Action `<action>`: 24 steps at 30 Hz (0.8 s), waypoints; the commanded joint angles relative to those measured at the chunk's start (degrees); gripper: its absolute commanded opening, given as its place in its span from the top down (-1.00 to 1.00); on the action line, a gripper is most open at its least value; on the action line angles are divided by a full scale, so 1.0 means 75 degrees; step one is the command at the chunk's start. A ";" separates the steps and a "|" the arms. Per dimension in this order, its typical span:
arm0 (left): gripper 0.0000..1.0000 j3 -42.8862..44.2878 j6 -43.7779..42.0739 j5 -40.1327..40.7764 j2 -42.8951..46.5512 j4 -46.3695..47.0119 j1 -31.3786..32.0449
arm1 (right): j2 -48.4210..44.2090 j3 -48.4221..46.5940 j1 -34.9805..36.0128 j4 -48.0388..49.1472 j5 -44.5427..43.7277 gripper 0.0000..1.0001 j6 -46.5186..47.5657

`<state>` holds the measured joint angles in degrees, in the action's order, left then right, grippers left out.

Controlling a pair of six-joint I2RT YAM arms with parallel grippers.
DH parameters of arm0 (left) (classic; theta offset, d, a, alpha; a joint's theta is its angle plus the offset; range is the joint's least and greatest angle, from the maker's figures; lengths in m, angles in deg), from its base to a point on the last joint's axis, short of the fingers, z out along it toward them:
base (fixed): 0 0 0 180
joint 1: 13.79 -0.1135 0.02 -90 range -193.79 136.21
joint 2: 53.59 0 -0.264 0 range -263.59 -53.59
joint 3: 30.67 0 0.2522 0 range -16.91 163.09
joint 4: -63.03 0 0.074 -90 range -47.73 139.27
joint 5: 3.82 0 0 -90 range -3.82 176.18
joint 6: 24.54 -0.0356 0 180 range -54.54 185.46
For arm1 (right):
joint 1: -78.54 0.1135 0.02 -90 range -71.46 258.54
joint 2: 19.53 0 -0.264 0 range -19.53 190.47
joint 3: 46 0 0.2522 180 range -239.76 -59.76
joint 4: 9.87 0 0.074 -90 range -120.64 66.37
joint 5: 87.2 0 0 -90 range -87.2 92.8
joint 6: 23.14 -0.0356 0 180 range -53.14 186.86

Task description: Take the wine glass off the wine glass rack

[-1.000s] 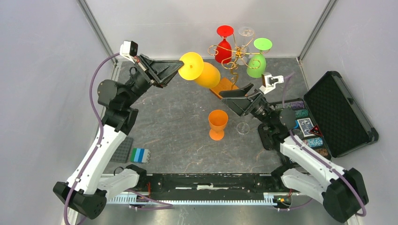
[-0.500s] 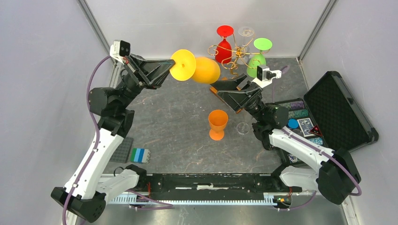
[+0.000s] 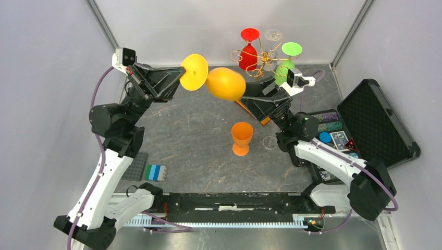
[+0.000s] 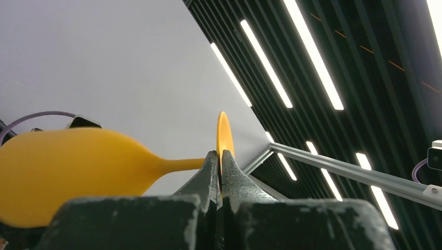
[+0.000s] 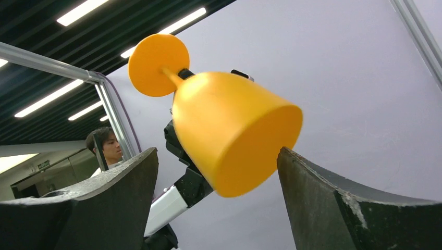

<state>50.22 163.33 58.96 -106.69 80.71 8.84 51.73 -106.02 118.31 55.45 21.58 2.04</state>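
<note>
Okay, the yellow glass (image 3: pixel 225 83) hangs sideways in the air just left of the rack (image 3: pixel 265 58), left gripper (image 4: pixel 219 156) clamped on the edge of its foot, bowl mouth pointing into the right gripper's (image 5: pixel 218 156) wide-spread jaws.

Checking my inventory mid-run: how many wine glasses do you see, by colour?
yellow glass: 1, held by the left gripper
red glass: 1, on the rack
green glass: 1, on the rack
orange glass: 1, upright on the table
clear glass: 2, one on the rack, one on the table
Total: 6
</note>
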 commanded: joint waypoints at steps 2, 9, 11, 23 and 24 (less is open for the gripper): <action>0.96 0.0260 -0.0202 0.0243 0.0125 -0.0399 0.0018 | -0.0018 -0.0044 0.0042 0.0634 -0.0246 -0.76 0.0348; 0.96 0.0160 -0.0283 0.0407 -0.0087 -0.0368 0.0019 | -0.0358 0.0300 0.0035 0.0529 -0.0442 -0.72 0.0474; 0.96 0.0102 -0.0252 0.0430 -0.0082 -0.0302 0.0017 | -0.0312 0.0232 0.0041 0.0560 -0.0405 -0.63 0.0402; 0.96 -0.0119 0.0148 0.0293 -0.0053 -0.0003 0.0023 | 0.0728 -0.0851 0.0178 0.1952 0.0191 0.00 -0.0501; 0.95 -0.0144 0.0178 0.0281 -0.0053 0.0044 0.0015 | 0.0756 -0.0910 0.0203 0.1953 0.0222 0.05 -0.0489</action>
<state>49.96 162.59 60.86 -107.63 77.24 8.84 56.59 -108.75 118.93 59.89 20.58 -0.34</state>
